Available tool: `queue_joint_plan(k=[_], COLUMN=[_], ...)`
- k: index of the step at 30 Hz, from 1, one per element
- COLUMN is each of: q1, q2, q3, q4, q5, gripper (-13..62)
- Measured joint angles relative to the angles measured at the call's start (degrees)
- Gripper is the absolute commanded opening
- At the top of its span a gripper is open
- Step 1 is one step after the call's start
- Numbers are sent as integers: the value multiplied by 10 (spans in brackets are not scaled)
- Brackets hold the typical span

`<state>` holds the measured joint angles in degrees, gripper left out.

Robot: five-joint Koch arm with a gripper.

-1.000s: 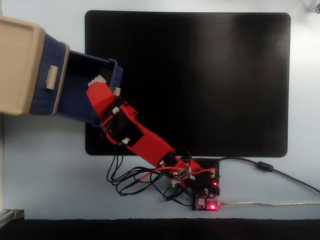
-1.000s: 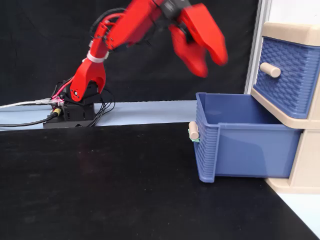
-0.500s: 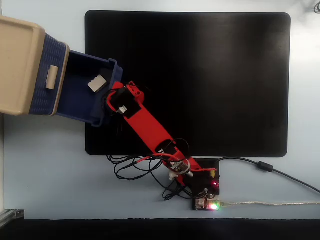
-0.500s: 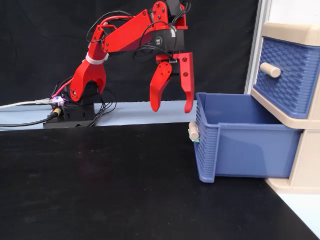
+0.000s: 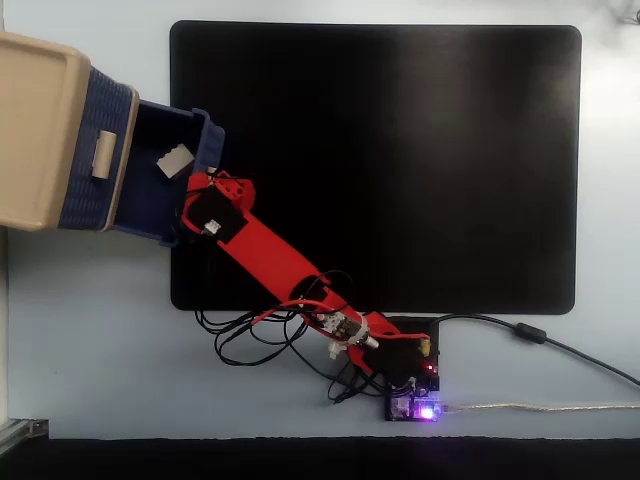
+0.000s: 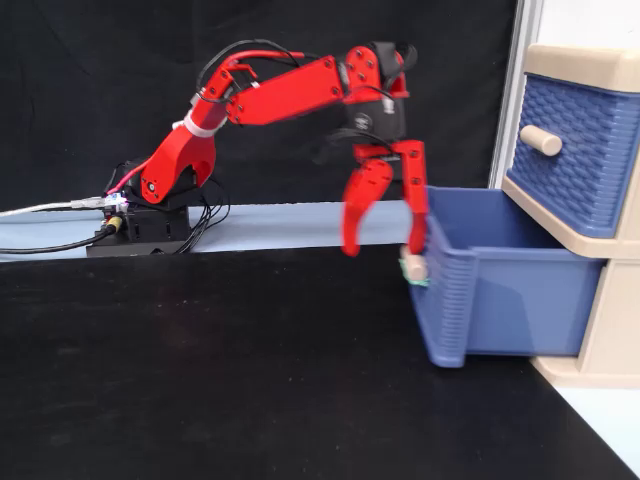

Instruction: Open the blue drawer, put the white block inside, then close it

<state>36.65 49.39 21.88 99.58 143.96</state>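
Observation:
The blue drawer (image 5: 207, 137) (image 6: 500, 290), the lower one of the beige cabinet (image 5: 35, 130), stands pulled out over the black mat. The white block (image 5: 173, 160) lies inside it on the drawer floor; in the side-on fixed view the drawer walls hide it. My red gripper (image 6: 383, 248) hangs open and empty at the drawer's front panel. Its right fingertip (image 6: 416, 235) is just above the small beige handle (image 6: 413, 268), and the left finger hangs free in front of the drawer. From above, the wrist (image 5: 215, 210) covers the fingers.
The upper blue drawer (image 5: 85, 190) (image 6: 570, 150) is shut, its beige handle (image 6: 540, 140) sticking out. A black mat (image 5: 400, 170) covers the table's middle. The arm's base, controller board (image 5: 415, 385) and loose cables (image 5: 250, 340) sit at the mat's edge.

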Motion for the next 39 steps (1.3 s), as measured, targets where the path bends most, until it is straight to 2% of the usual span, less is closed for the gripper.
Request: queue_joint_plan(k=[7,18,20,24,28,30,33,39], q1=[-39,-47,-40,83,221,281,348,359], q2=[-61,-96,-83,48,169,190,213,377], q3=[-52,-72,-72,-73,-60,8,206,645], q4=[-211,-299,-258,25,123,127,130,-2], q5=[0,8,11,-5,-236,-354,-539,-570], gripper=[342,346,342,341,340,340,339,341])
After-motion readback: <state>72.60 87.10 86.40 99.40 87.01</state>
